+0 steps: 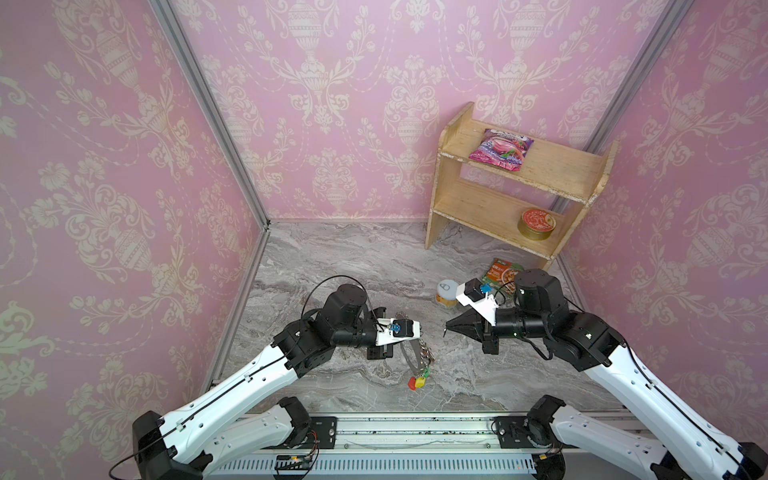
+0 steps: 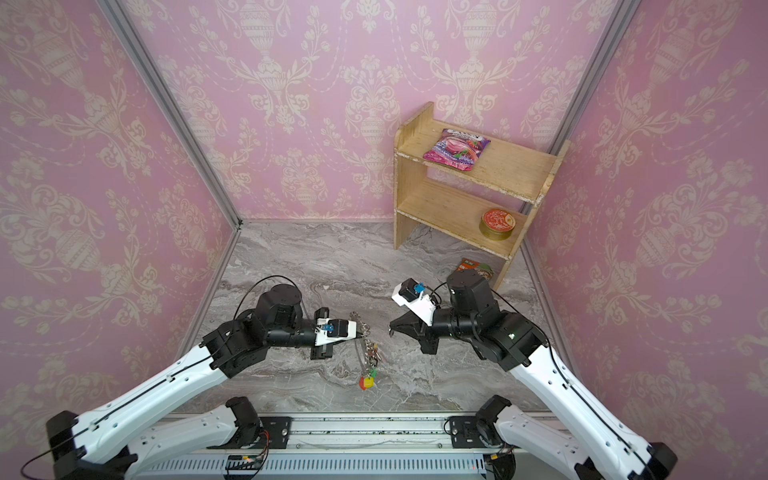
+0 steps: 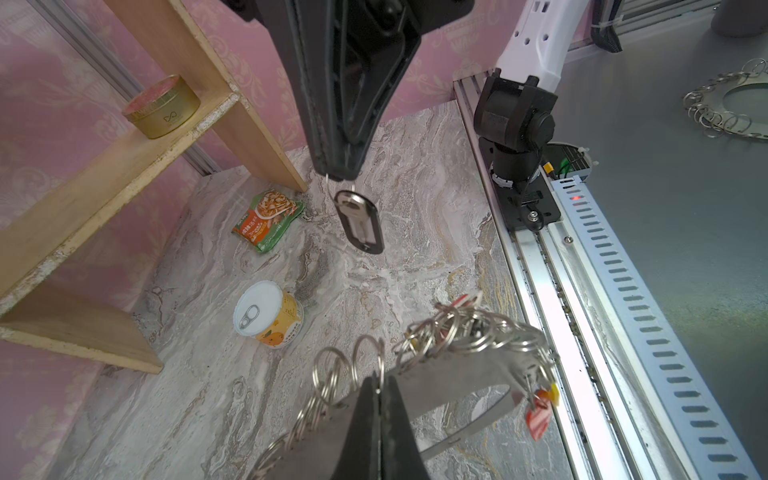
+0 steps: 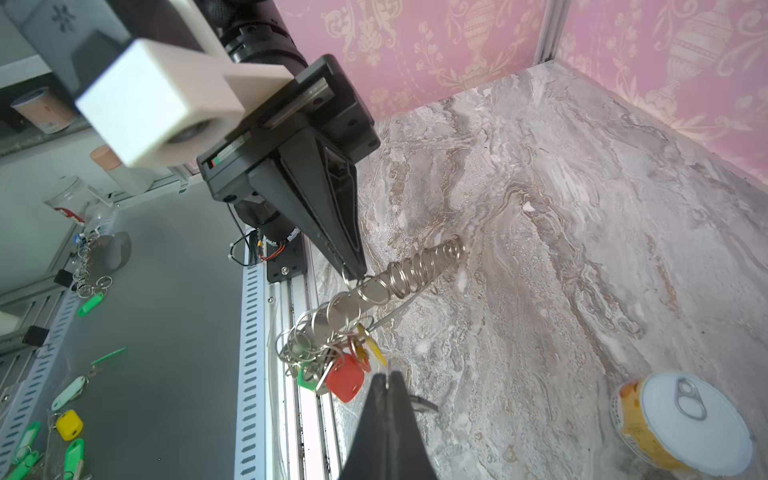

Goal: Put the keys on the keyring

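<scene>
The keyring [image 3: 457, 374] is a flat silvery loop strung with many small split rings. Red, yellow and green tags [image 4: 345, 380] hang from its low end. My left gripper [image 3: 379, 384] is shut on one of the small split rings and holds the keyring above the table [image 1: 415, 357]. My right gripper [image 3: 338, 176] is shut on a thin wire ring. The keys [image 3: 359, 222], one black oblong fob with a metal blade, dangle from that wire ring. In both top views the two grippers point at each other a short gap apart, the right gripper [image 1: 446, 328] beside the hanging keyring [image 2: 368, 353].
A wooden shelf [image 1: 519, 183] at the back right carries a pink packet [image 1: 500, 148] and a round tin [image 1: 536, 223]. A pull-tab can [image 1: 448, 291] and a green-orange packet [image 1: 500, 270] lie on the marble table by the right arm. A metal rail [image 1: 415, 432] runs along the front.
</scene>
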